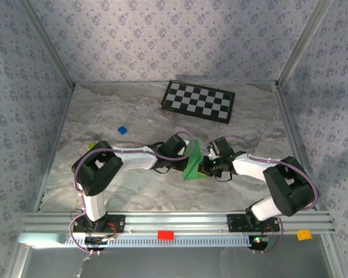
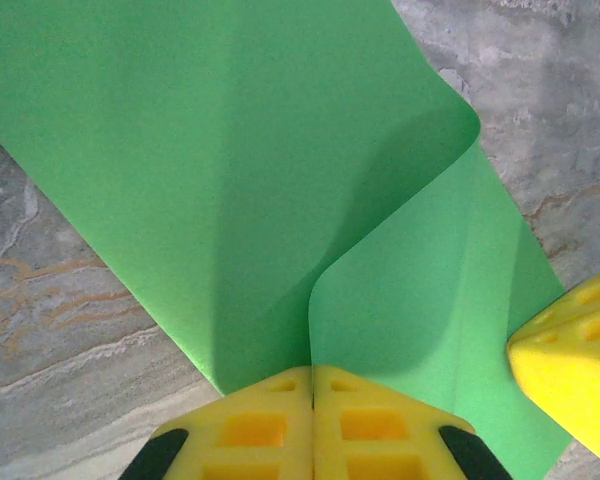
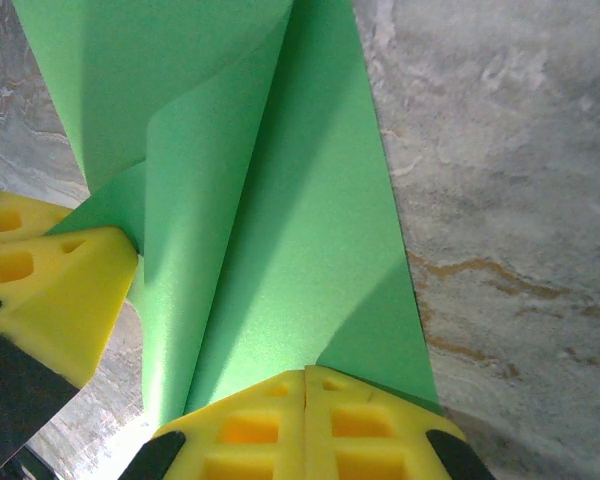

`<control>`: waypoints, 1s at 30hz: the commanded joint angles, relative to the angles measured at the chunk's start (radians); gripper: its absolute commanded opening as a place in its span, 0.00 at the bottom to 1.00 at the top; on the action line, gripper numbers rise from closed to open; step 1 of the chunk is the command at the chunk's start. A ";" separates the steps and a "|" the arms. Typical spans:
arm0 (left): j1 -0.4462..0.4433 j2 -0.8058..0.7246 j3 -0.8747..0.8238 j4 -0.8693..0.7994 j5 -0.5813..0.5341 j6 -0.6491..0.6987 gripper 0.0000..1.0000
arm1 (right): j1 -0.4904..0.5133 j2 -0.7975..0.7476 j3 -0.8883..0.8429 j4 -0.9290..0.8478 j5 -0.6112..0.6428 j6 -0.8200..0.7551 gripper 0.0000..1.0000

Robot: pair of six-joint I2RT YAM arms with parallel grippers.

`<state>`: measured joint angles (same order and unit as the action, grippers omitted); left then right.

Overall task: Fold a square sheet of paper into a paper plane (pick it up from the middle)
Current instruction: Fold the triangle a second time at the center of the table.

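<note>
Left claw (image 2: pixel 312 388) and right claw (image 3: pixel 307 388) each pinch the paper (image 1: pixel 192 163) from opposite sides, close together, its long fold running crosswise between them.

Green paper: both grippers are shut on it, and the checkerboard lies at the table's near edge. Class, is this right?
No. The top external view shows the checkerboard at the far edge of the table. The left gripper and right gripper are indeed both shut on the green paper.
</note>
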<state>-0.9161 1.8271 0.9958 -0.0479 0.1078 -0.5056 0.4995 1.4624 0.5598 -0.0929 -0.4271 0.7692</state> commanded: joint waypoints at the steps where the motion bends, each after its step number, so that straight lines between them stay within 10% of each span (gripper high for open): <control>1: 0.004 0.009 0.001 0.007 0.005 0.012 0.07 | -0.003 0.028 -0.007 -0.072 0.018 -0.011 0.05; 30: 0.005 0.032 -0.037 0.008 0.007 0.001 0.05 | -0.014 -0.091 -0.060 0.221 -0.083 0.159 0.03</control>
<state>-0.9161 1.8423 0.9844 0.0006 0.1123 -0.5060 0.4889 1.3521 0.5156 0.0246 -0.4606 0.8577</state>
